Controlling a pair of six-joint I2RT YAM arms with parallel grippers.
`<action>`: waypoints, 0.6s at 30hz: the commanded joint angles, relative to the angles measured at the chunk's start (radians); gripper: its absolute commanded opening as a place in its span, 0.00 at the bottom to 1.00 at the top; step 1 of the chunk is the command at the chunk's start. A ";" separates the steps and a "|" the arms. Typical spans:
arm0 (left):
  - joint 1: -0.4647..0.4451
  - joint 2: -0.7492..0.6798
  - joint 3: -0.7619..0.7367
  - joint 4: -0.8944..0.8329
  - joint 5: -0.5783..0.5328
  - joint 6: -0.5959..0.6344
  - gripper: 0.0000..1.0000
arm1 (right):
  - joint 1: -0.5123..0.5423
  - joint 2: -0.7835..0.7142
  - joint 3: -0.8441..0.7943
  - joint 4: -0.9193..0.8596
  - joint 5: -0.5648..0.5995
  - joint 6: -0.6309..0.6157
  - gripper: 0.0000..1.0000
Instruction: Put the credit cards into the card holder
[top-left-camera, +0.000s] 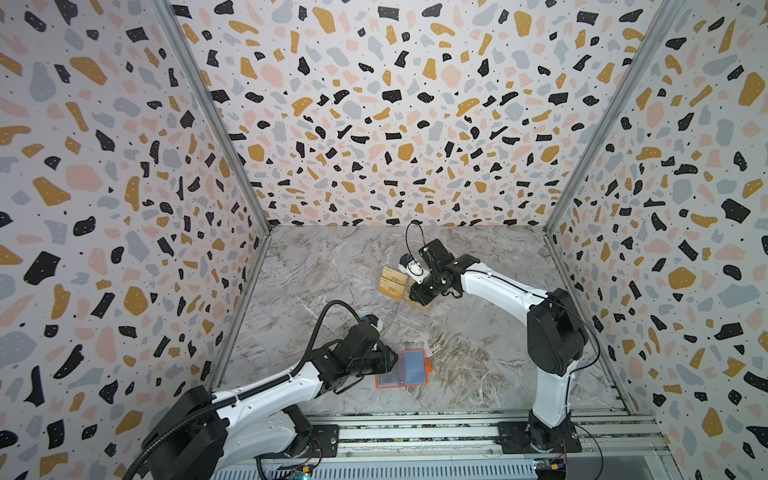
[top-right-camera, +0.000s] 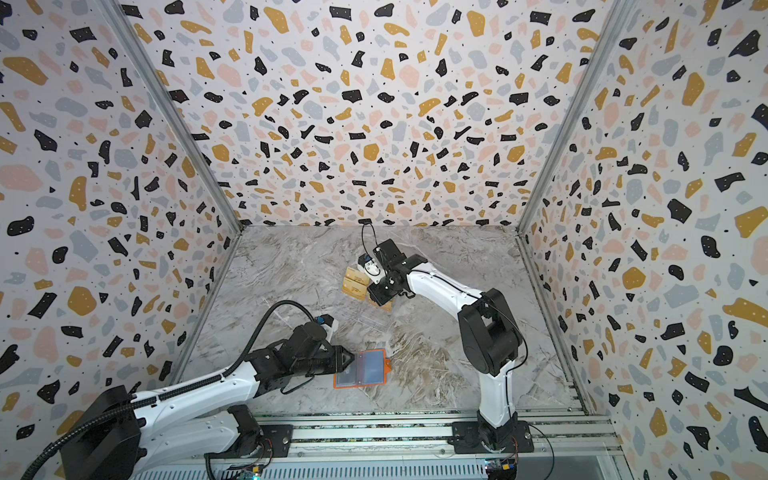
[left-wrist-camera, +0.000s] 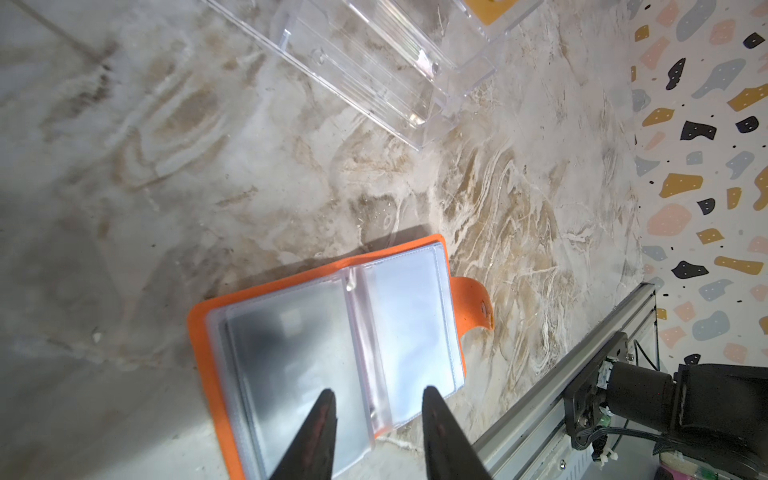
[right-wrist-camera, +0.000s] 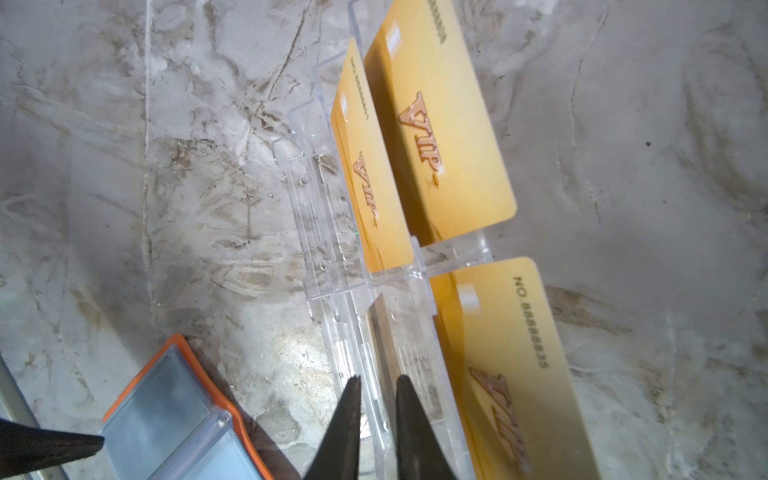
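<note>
Top views, card holder (top-left-camera: 409, 368): lies open on the marble table (top-left-camera: 478, 361) near its front edge, orange cover down and bluish sleeves up; seen so in both top views.
Top views, left gripper (top-left-camera: 392, 358): sits at the card holder's left edge; the jaw gap cannot be read from here.
Top views, credit cards (top-left-camera: 392, 282): gold, standing in a clear acrylic stand (top-left-camera: 395, 319) toward the back of the table, well apart from the card holder.
Top views, right gripper (top-left-camera: 411, 297): sits over the acrylic stand, just beside the credit cards; its body hides its fingertips.
Left wrist view, left gripper (left-wrist-camera: 378, 390): the two fingers stand moderately apart over the sleeves near the centre fold, with nothing clamped between them.
Left wrist view, card holder (left-wrist-camera: 291, 353): spread open, with its snap tab (left-wrist-camera: 478, 303) projecting from one side; the acrylic stand (left-wrist-camera: 374, 70) lies apart from it.
Right wrist view, credit cards (right-wrist-camera: 440, 124): three gold cards marked "VIP" lean in the tiers of the acrylic stand (right-wrist-camera: 324, 199).
Right wrist view, right gripper (right-wrist-camera: 378, 378): the fingers are a narrow gap apart, astride a front slot of the acrylic stand beside the nearest card; whether they pinch anything cannot be told.
Right wrist view, card holder (right-wrist-camera: 174, 415): only part of it is in view, near the acrylic stand but not touching it.
</note>
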 joint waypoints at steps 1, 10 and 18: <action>0.008 -0.002 -0.011 0.017 0.000 -0.003 0.38 | 0.004 0.000 0.043 -0.033 0.031 -0.016 0.17; 0.011 -0.005 0.000 0.002 -0.007 -0.002 0.37 | 0.007 0.018 0.062 -0.047 0.019 -0.041 0.08; 0.012 -0.002 0.022 -0.020 -0.018 -0.001 0.37 | 0.006 0.001 0.067 -0.042 0.019 -0.077 0.03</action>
